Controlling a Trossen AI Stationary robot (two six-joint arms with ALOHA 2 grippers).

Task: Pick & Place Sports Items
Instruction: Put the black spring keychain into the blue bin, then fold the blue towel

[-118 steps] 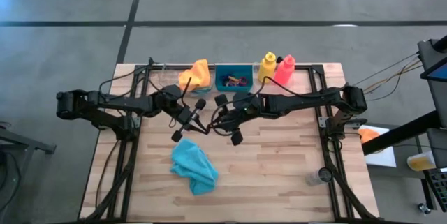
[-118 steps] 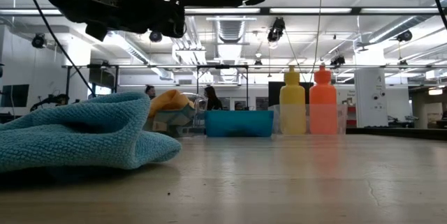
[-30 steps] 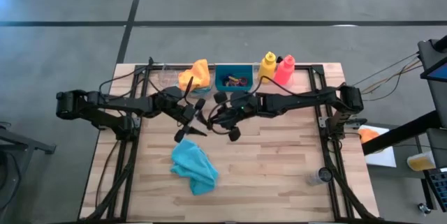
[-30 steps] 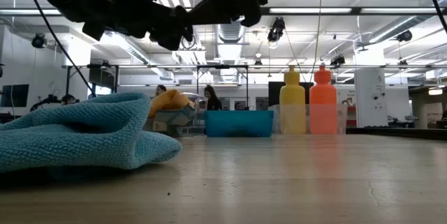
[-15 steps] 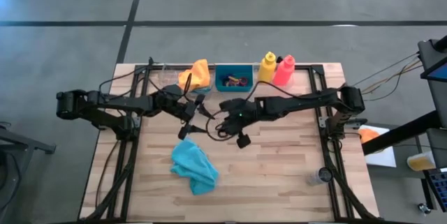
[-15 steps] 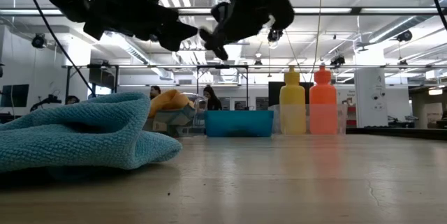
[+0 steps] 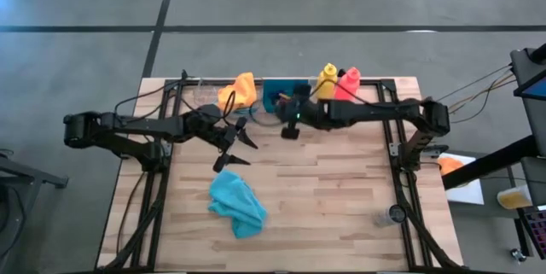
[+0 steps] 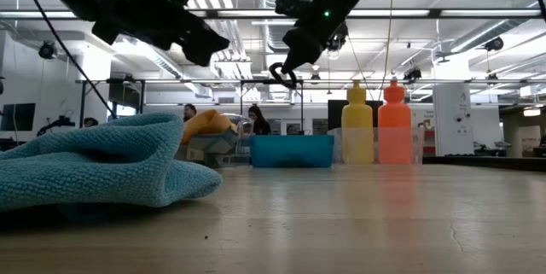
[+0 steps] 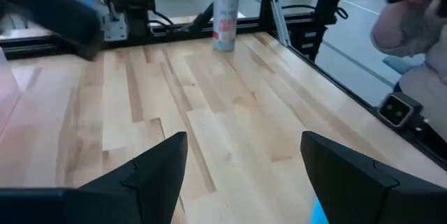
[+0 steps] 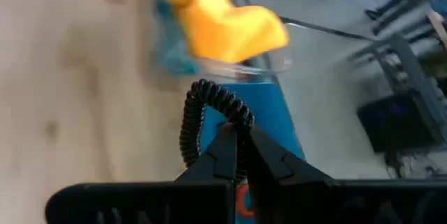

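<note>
Right gripper (image 10: 234, 137) pinching dark ring (image 10: 209, 123) above teal bin (image 10: 258, 123).

Two dark, matte-black jointed arms are reaching in over the table, thin black cables trailing along their links. The left gripper (image 9: 241, 182) is showing two broad, flat, wedge-shaped black fingers (image 9: 150, 178). The right gripper (image 10: 235, 151) is showing slimmer black fingers tapering to a point. Small green indicator lights are glowing on the right arm's wrist.
</note>
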